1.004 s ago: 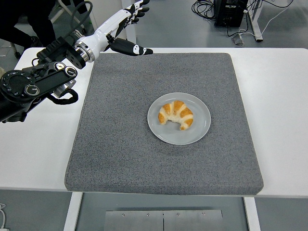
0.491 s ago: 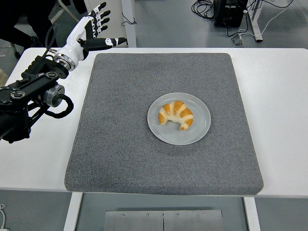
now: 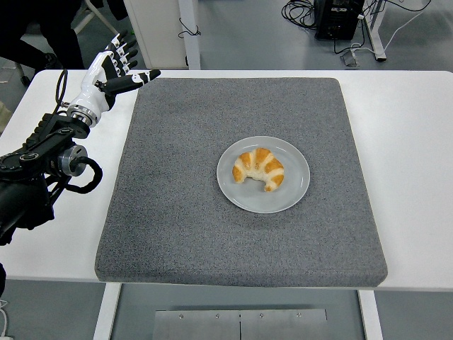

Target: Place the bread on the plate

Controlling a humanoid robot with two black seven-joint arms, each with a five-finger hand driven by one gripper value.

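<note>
Across most of the white table [image 3: 410,142] lies a square grey mat [image 3: 177,212] with a coarse, speckled texture, its corners rounded and its near edge close to the table's front. Near the middle of the mat, a little to the right, sits a round pale grey plate [image 3: 290,195], and the bread [image 3: 259,168], a golden croissant with lighter bands across its back, rests on the plate with its curved ends pointing toward the near side. At the far left corner of the table the left hand [image 3: 107,71] is raised above the surface, just beside the mat's far left corner, its fingers [image 3: 124,47] spread apart and pointing up and away while the thumb sticks out to the right over the mat's edge; it grasps nothing. Its black arm [image 3: 42,156], with round joints and looped cables, comes in low from the left edge over the bare tabletop. Beyond the table a grey floor [image 3: 248,35] shows, with a white cabinet or post [image 3: 159,28] at the far left, tangled black cables [image 3: 301,10], and dark equipment on a white frame [image 3: 340,18] at the far right.
</note>
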